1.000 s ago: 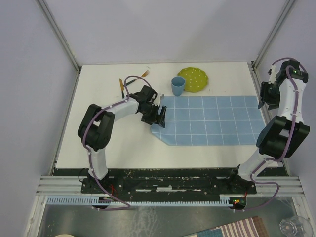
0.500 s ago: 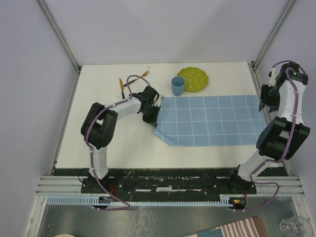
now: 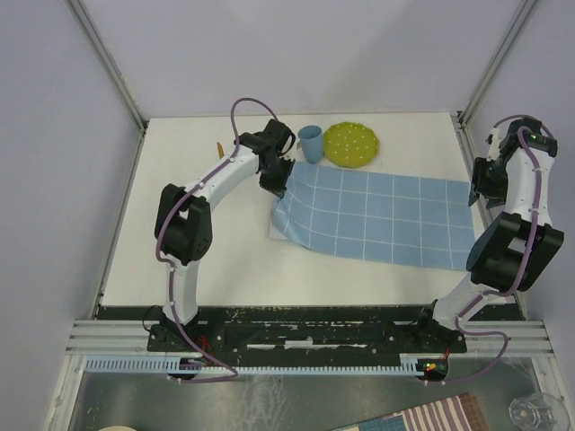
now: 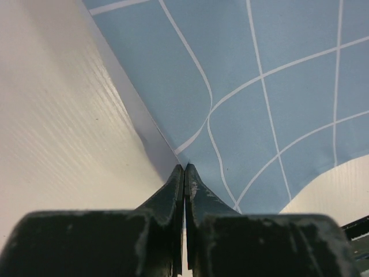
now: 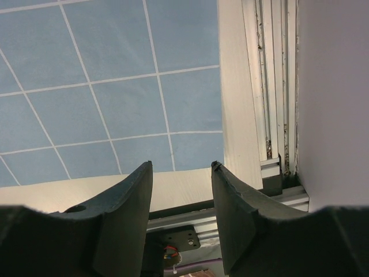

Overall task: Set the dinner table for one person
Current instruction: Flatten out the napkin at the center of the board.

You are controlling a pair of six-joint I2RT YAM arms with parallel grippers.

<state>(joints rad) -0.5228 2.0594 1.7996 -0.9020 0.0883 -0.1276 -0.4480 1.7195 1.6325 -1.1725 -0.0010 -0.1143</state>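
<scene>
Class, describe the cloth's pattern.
Cloth: light blue with white grid lines; clearest from the right wrist.

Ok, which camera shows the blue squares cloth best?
The top external view: nearly the whole cloth lies there, slanted across the table. The left wrist view shows only the edge pinched in the left gripper; the right wrist view shows only its end beside the table's edge.

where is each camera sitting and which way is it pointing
top external: above and behind the arms, looking down on the large white matte tabletop; both arms show, with left gripper and right gripper.
left wrist: on the left wrist, looking along its shut fingers at the light-blue gridded cloth, whose edge they pinch.
right wrist: on the right wrist, looking down past its open fingers at the tabletop's right edge.
shared: all three views see the cloth.
</scene>
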